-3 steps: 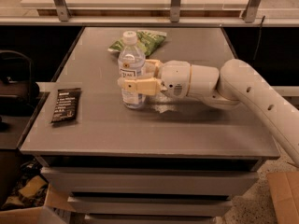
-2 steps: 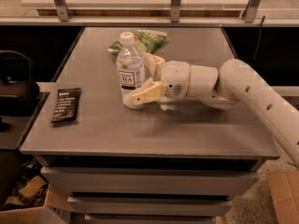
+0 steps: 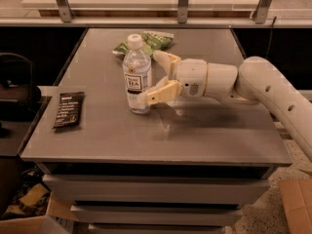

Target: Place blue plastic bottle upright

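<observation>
The blue plastic bottle point(image 3: 136, 77) stands upright on the grey table point(image 3: 204, 135), left of centre. It is clear with a white cap and a pale label reading "TEA". My gripper point(image 3: 152, 77) is just to the right of the bottle, reaching in from the right on a white arm point(image 3: 263, 84). It is open. One finger point(image 3: 166, 61) is behind the bottle's right side, and the other point(image 3: 162, 92) lies low near its base. The bottle is not held between them.
A green snack bag point(image 3: 148, 39) lies right behind the bottle. A flat black wrapper packet point(image 3: 68, 109) lies near the table's left edge. A railing runs along the back. A cardboard box point(image 3: 297, 204) sits on the floor at right and a dark chair point(image 3: 14, 82) at left.
The gripper was mostly open at the bottle a second ago. It has since opened a little wider, and the bottle stands on its own.
</observation>
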